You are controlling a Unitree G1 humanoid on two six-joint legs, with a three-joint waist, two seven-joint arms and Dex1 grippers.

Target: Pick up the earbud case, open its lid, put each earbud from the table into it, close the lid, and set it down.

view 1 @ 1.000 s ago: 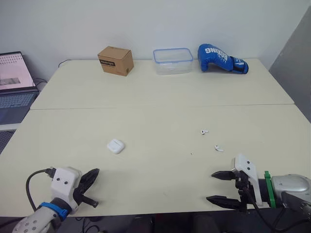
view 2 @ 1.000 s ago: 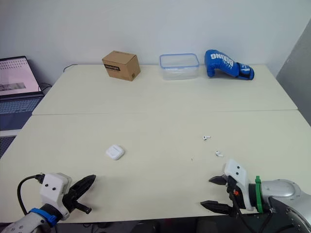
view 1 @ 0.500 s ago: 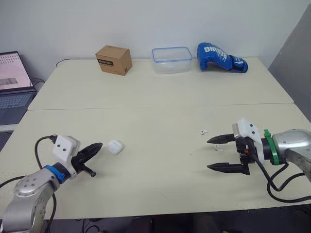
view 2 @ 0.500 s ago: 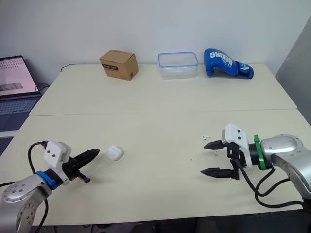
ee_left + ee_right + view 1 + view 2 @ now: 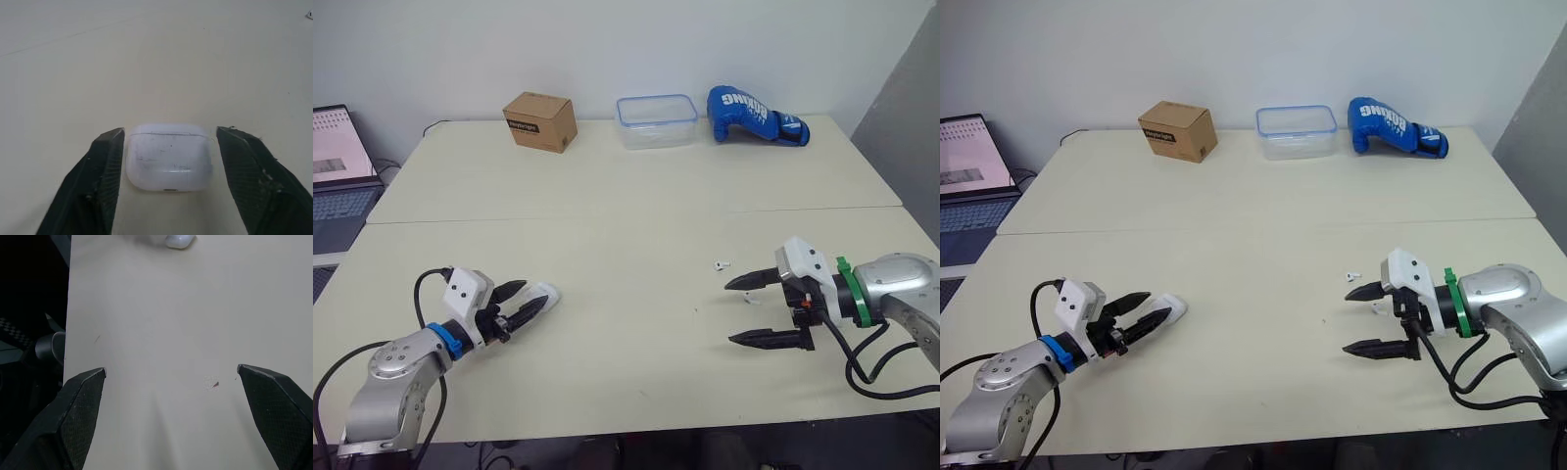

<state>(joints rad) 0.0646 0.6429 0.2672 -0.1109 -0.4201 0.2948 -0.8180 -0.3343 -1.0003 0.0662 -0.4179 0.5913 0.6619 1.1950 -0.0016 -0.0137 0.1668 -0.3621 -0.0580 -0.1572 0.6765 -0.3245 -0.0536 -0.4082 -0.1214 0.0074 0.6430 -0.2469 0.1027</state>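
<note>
Far left of the frame: an open laptop (image 5: 337, 166) sits on a separate surface beside the worktop (image 5: 626, 225), clear of the task.

Lower left: the left tool (image 5: 536, 295) lies low over the worktop, its fingers set moderately wide with one on either side of the earbud case (image 5: 168, 156). The case rests flat with its lid closed. A small gap shows at each finger, so nothing is gripped. Judgement: the straddle is meant to square the case for a side pinch, and the pick-up is not yet made.

Upper centre, along the back edge: a cardboard box (image 5: 540, 121), a clear plastic container (image 5: 656, 121) and a blue boxing glove (image 5: 754, 115). All stand well apart from the work area and appear unrelated to the task.

Right of centre: one earbud (image 5: 722, 264) lies loose on the worktop. A second small white item beside the right tool's upper finger is too small to confirm.

Lower right: the right tool (image 5: 731, 313) hovers with fingers spread wide and empty. Judgement: it is positioned near the earbuds to collect them once the case is open.

Surface: pale matt cream, two sections joined by a seam. Plain white wall behind.
</note>
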